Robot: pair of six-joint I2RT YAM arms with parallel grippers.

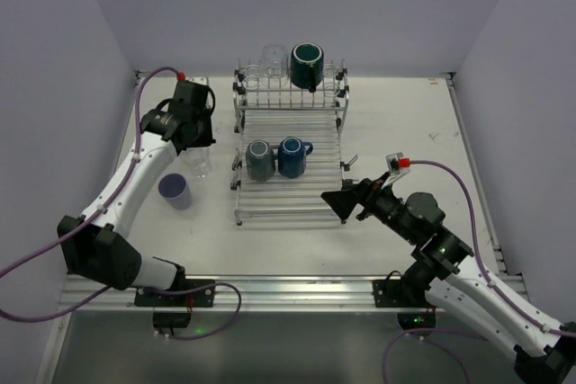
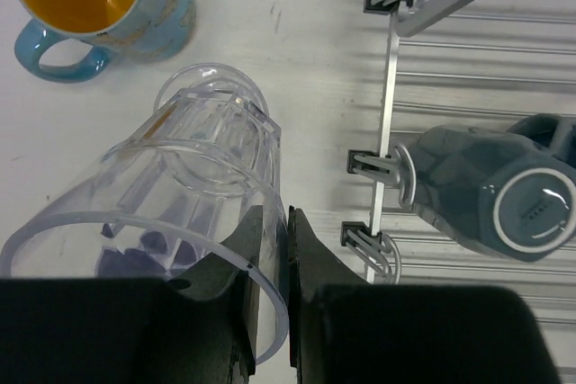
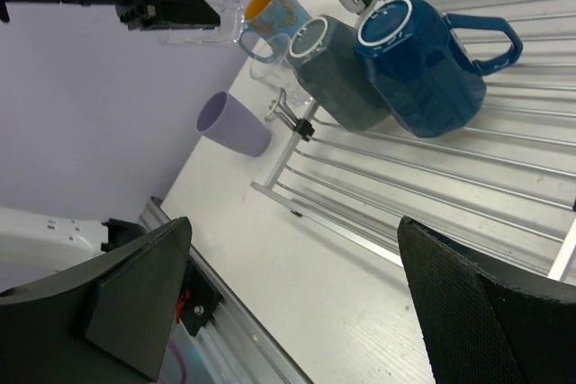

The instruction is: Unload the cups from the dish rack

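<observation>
Now the left pincer clamps the rim of a clear tumbler above the worktop, left of the dish rack. On the rack's tray a grey-teal mug and a dark blue mug stand mouth-down, axes upright. They are just left of the wide-open right pincer, the nearer arm.

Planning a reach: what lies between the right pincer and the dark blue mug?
Only bare dish rack slats lie between right pincer and dark blue mug, shown in right wrist view.
</observation>
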